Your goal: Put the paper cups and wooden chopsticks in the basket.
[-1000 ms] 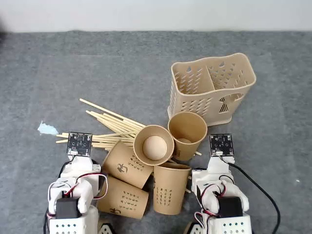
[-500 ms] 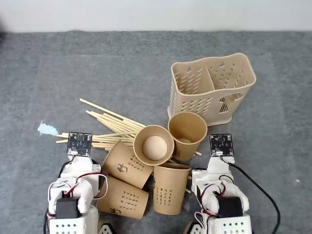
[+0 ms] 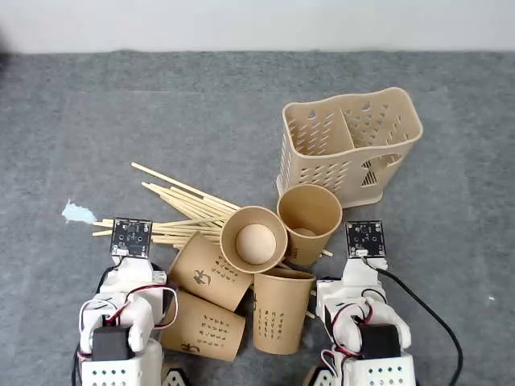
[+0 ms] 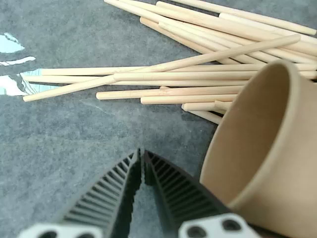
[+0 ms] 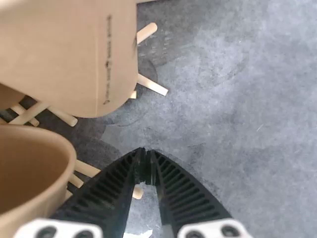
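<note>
**No motion in the last second: both grippers shut and empty, nothing in the basket yet**

Over the last second nothing has shifted in the high view. My two arms sit parked at the bottom edge of the frame, one at lower left and one at lower right, exactly as they were. My left gripper (image 4: 142, 159) has its fingers pressed tip to tip with nothing between them. It hangs over bare grey mat, just short of the chopsticks (image 4: 198, 79) and beside the wall of a tipped cup (image 4: 262, 158). My right gripper (image 5: 146, 157) is closed the same way and holds nothing. It points at the mat next to a cup (image 5: 69, 54) that lies across a few sticks.

The paper cups (image 3: 310, 213) are bunched at lower centre of the high view, some standing and some on their sides. The chopsticks (image 3: 181, 201) fan out from under them toward centre left. The basket (image 3: 322, 169) stands upright at upper right, touching or almost touching the nearest cup. I can see nothing inside either of its compartments.

I judge that the task has not started. With no movement to read, I would expect to have to spread one pair of fingers wide before I can take a cup rim or a stick.
</note>
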Tool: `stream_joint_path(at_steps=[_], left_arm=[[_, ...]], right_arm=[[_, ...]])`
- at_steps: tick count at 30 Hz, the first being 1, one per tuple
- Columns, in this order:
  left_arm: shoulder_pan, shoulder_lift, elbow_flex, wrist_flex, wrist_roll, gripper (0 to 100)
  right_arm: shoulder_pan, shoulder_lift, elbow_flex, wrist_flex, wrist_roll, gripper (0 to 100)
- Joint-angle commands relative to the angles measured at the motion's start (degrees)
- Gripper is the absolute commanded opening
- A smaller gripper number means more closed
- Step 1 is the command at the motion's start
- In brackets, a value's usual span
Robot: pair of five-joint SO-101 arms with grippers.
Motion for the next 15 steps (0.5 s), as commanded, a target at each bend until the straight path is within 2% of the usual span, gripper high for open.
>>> stream_joint_path(at_steps=[1,4,6,9,15], left_arm=[[-0.1,-0.9,-0.6,0.2,-0.1,1],[-0.1,-0.9,-0.6,0.2,-0.1,1],[-0.1,-0.9,-0.6,0.2,-0.1,1],[-0.1,-0.9,-0.6,0.2,-0.1,1],[-0.1,-0.9,-0.6,0.2,-0.1,1]], right_arm=[[0.6,0.0,-0.5,0.8,5.7,0.9],[2.6,0.0,-4.2,1.7,16.7,0.9],[4.1,0.0,-7.1,2.0,20.0,0.9],[6.5,0.0,-11.3,2.2,18.8,0.9],[9.1,0.0,-21.2,0.2,11.5,0.9]])
